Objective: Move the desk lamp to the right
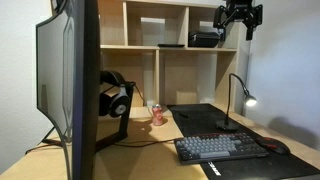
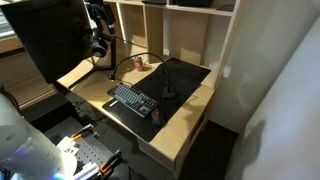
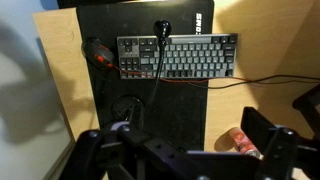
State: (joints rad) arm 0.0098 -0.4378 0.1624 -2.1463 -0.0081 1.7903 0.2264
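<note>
Black fingers frame the bottom of the wrist view, set wide apart, and we see nothing between them. The gripper hangs at the upper right of an exterior view, level with the top of the shelf unit, jaws spread and empty, well above the desk.

Below it, in the right half of that frame, stands the desk lamp. Its thin stem rises from a small round base and curves over to the glowing head. The lamp is upright and free, and nothing touches it. From the wrist view we look almost straight down on it. The head sits at the top centre of the frame, over the far edge of the keyboard. The stem runs down the frame to the base, which lies on the black desk mat just on the near side of the keyboard. A mouse lies at the keyboard's left end in that frame, and a cable crosses the mat.

We judge the task to be at its very start. The arm is roughly over the lamp but far from contact, so no grasp has been made. What is left is all of it: come down, close on the stem or the base, carry the lamp to the right across the mat, set it upright and let go. The slim stem and nearby keyboard leave little room for error.
</note>
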